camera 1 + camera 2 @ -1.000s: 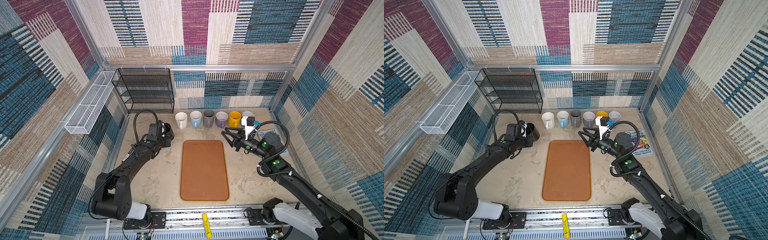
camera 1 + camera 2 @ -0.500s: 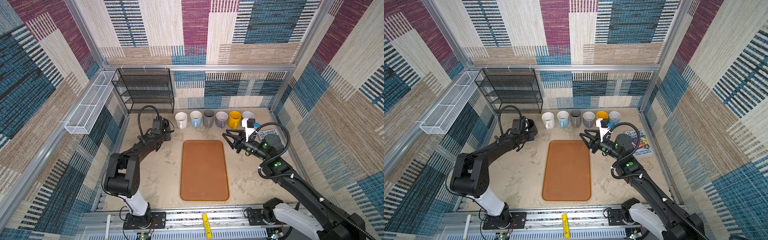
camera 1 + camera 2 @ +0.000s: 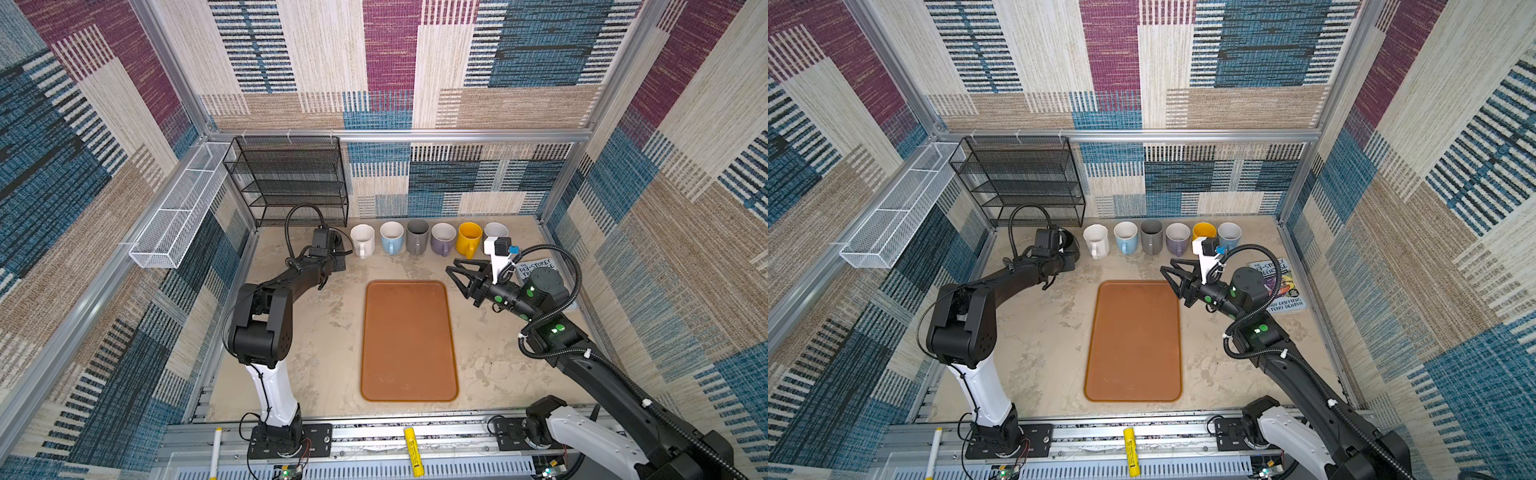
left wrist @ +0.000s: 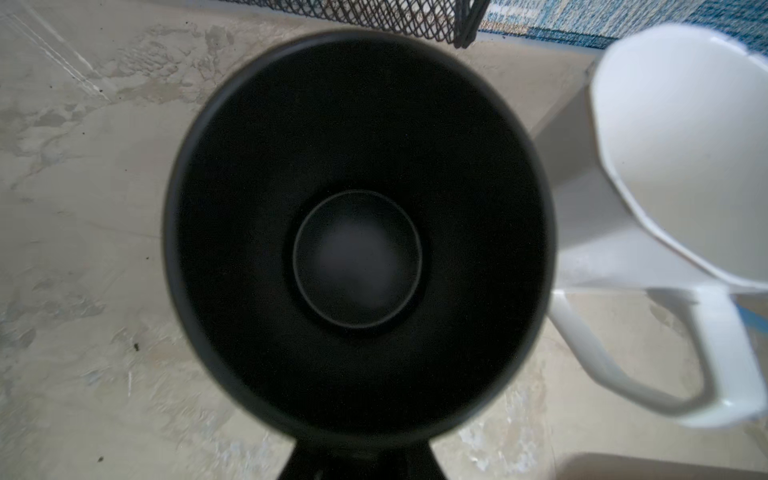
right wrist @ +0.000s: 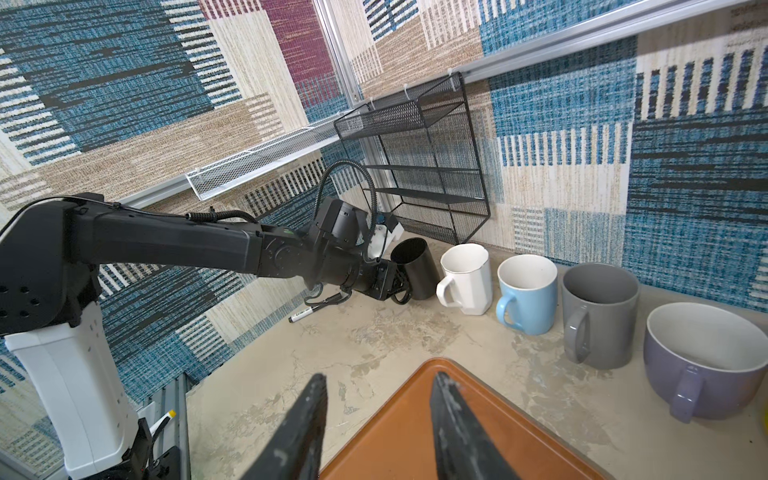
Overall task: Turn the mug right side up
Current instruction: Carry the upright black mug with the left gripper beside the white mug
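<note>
Step — level black mug (image 4: 357, 249), then seat it flat on counter (image 4: 83, 249) | left hand (image 5: 388, 286) clamps it, tilted | top view: nine o'clock of white mug (image 3: 362, 243) | right hand (image 5: 378, 386) part-spread, empty

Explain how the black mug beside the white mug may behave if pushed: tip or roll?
The smooth black mug looks rigid, probably ceramic: stiff, chippable. Tilted in the left gripper, it may tip or roll on its round wall if released. The white faceted mug stands close; a push could bump it.
</note>
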### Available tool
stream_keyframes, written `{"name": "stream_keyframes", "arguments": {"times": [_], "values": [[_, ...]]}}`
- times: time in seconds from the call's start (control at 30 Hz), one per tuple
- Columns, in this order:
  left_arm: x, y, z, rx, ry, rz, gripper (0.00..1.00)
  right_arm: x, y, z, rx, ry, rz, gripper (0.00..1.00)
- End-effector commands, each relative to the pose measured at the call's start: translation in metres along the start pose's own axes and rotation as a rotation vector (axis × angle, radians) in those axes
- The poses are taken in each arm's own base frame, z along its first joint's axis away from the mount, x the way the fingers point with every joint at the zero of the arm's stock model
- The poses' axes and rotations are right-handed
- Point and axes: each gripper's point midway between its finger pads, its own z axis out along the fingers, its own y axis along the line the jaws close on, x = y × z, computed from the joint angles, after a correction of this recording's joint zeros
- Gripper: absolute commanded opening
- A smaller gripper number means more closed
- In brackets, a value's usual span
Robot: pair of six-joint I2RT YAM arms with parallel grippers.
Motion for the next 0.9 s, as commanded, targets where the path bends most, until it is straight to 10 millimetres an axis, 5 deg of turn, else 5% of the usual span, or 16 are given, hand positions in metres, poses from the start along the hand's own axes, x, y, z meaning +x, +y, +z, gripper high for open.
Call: {"name": "stream_keyframes", "arguments": {"times": [0.0, 0.87], "values": [[-0.027, -0.005, 0.005, 0.021, -0.089, 0.027, 0.00, -0.001, -0.001, -0.001, 0.008, -0.008, -0.001, 0.44], [-0.029, -0.012, 0.025, 0.031, -0.010, 0.039, 0.00, -0.001, -0.002, -0.010, 0.038, -0.020, -0.023, 0.44]]}}
